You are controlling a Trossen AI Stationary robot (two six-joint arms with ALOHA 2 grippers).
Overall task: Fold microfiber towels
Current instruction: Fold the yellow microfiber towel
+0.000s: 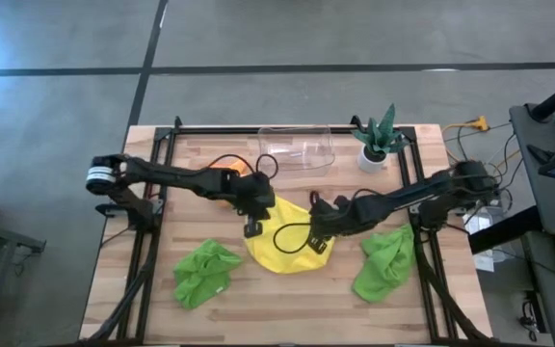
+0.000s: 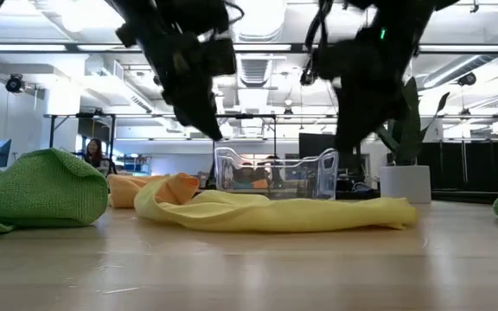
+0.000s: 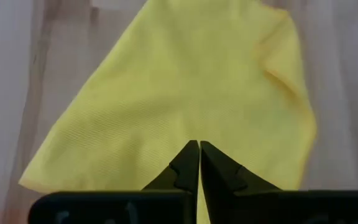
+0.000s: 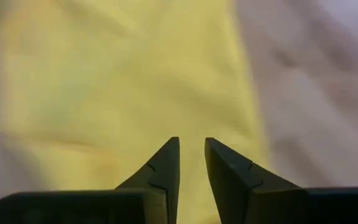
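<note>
Left gripper: you're looking at fingers pressed fully together, nothing pinched between them, tips hanging just over the yellow towel.
Right gripper: your fingers are standing a narrow gap apart; no cloth is showing between the tips, and they're pointing down at the same yellow towel, above its far edge from the left gripper.
Yellow towel: it's lying spread and rumpled mid-table, right between your two grippers, with a black cable looping across it in the high view.
Orange towel: it's peeking out just behind the yellow towel, mostly hidden under your left arm.
Lime green towels: one is bunched up off the yellow towel's left-arm side, nearer the front edge; the other is sitting crumpled on the right-arm side, under the right arm.
Clear bin: it's standing behind the yellow towel, toward the back of the table.
Plant: it's sitting in its white pot beside the bin, behind the yellow towel.
High view only: you're getting the whole layout, both green towels and the cable.
Low view only: you're seeing both grippers hovering clear above the yellow towel, not touching it, and a person far off in the room.
Wrist views only: you're getting the finger gaps, which the other two views aren't showing.
</note>
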